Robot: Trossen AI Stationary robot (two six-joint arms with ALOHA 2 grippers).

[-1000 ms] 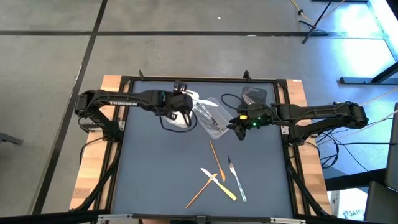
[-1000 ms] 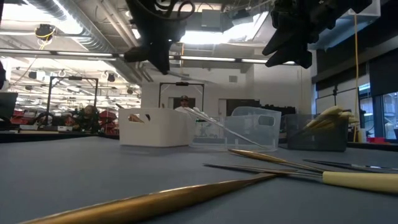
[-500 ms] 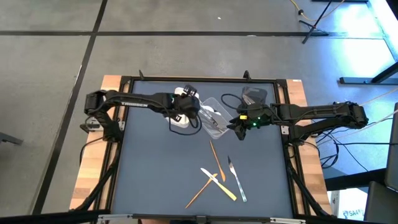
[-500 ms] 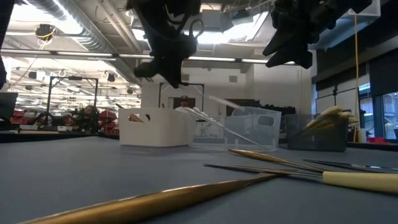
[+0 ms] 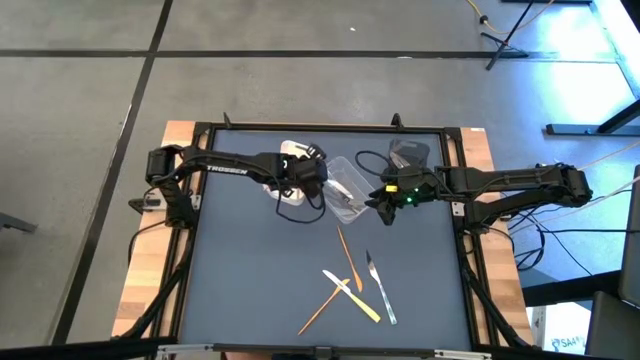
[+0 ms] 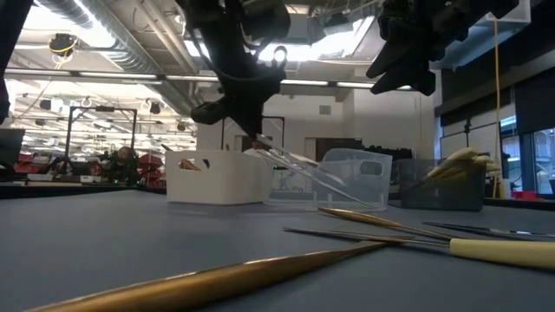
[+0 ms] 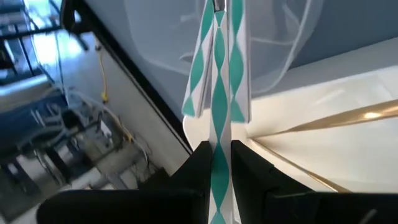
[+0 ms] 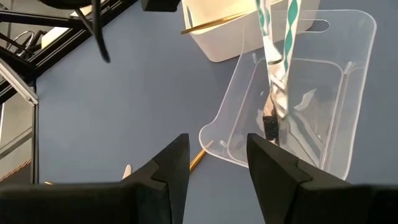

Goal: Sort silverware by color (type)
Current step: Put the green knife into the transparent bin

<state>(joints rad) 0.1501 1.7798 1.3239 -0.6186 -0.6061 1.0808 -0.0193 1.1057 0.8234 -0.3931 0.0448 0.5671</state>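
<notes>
High view showed the dark grey table point(image 5: 250, 290) with both arms reaching toward its far middle. The left gripper point(image 5: 316, 180) hung over the near-left edge of the clear rectangular plastic tub point(image 5: 352, 178), just beside the white rectangular tub point(image 5: 291, 152), while the right gripper point(image 5: 378, 203) waited off the clear tub's other side, near the dark grey tub point(image 5: 407, 153). Nearer the front, loose silverware lay in a small cluster: a gold-coloured metal piece point(image 5: 348, 256), a metal piece with a green-and-white handle, a pale yellow-handled piece point(image 5: 352, 296) and a long thin gold-coloured metal piece point(image 5: 323, 309).

Low view showed the left gripper point(image 6: 258, 144) above the gap between the white tub point(image 6: 218, 178) and the clear tub point(image 6: 351, 178), clamped on a utensil with a green-and-white handle that slanted down toward the clear tub. The dark tub point(image 6: 442, 184) held pale yellow handles point(image 6: 460, 162). A gold-coloured metal piece point(image 6: 217, 279) lay in the foreground.

Left wrist view showed that arm's two fingers point(image 7: 198, 163) pressed together on a thin utensil handle point(image 7: 217, 93), which had a green and white pattern, with the clear tub's wall point(image 7: 280, 56) ahead.

Right wrist view showed its own dark fingers point(image 8: 171, 162) standing apart with nothing between them, facing the clear tub point(image 8: 323, 99), inside which metal pieces point(image 8: 298, 118) lay; a gold-coloured metal piece point(image 8: 214, 23) rested in the white tub point(image 8: 217, 37).
</notes>
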